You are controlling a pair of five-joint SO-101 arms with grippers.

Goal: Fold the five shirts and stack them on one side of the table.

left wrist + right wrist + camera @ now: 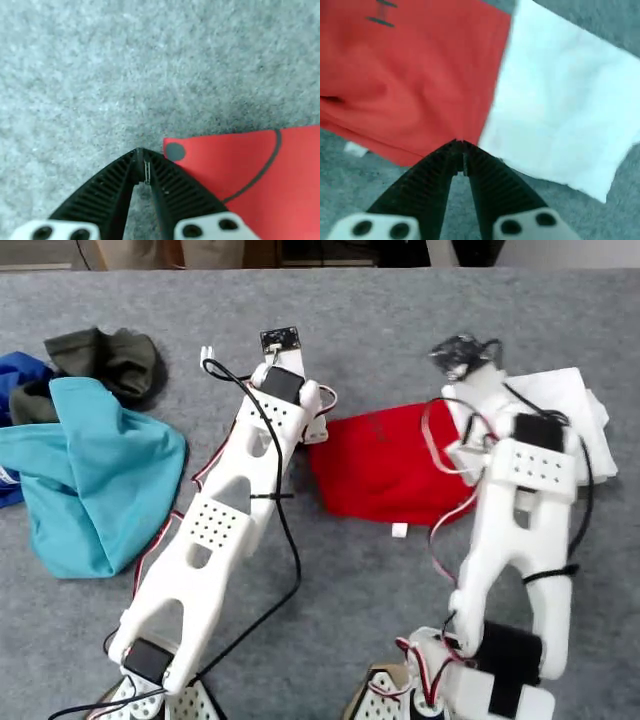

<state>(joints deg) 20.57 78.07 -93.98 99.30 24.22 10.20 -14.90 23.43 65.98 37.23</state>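
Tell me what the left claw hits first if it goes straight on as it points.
Likely the bare grey table cover, right beside the red shirt corner. The shut left claw points at bare cover, not the shirt. How far off the cover it sits is unclear.

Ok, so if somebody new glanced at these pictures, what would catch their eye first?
The bright red shirt, lying flat in the middle, with a white shirt beside it on the right. Next comes the turquoise shirt, crumpled at the left, with an olive shirt and a blue shirt bunched against it. The left end effector and right end effector are both shut by the red shirt's edges.
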